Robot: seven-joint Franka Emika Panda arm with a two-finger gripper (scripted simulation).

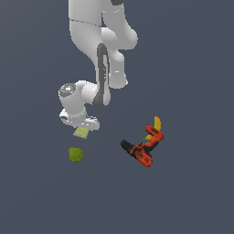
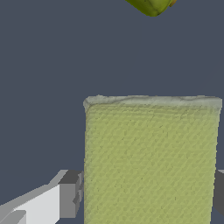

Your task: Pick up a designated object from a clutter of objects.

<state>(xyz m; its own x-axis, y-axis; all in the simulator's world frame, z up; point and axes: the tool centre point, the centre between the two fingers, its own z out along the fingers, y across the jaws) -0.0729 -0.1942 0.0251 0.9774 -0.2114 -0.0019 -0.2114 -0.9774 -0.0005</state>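
Note:
The designated object, a thin pale yellow-green pad (image 2: 151, 157) with a sponge-like texture, fills much of the wrist view. It sits between my gripper's (image 2: 148, 194) fingers, and each grey fingertip (image 2: 71, 194) presses against one of its side edges. In the exterior view the pad (image 1: 81, 133) shows just under the white hand of my gripper (image 1: 82, 127), at the left of the clutter. The gripper is shut on the pad. The hand hides only the upper part of the pad in that view.
An olive-green ball (image 1: 76, 154) lies just in front of the pad; its edge shows in the wrist view (image 2: 151, 6). A red-and-black drill (image 1: 143, 148) lies to the exterior view's right, with a small yellow curved piece (image 1: 157, 122) behind it.

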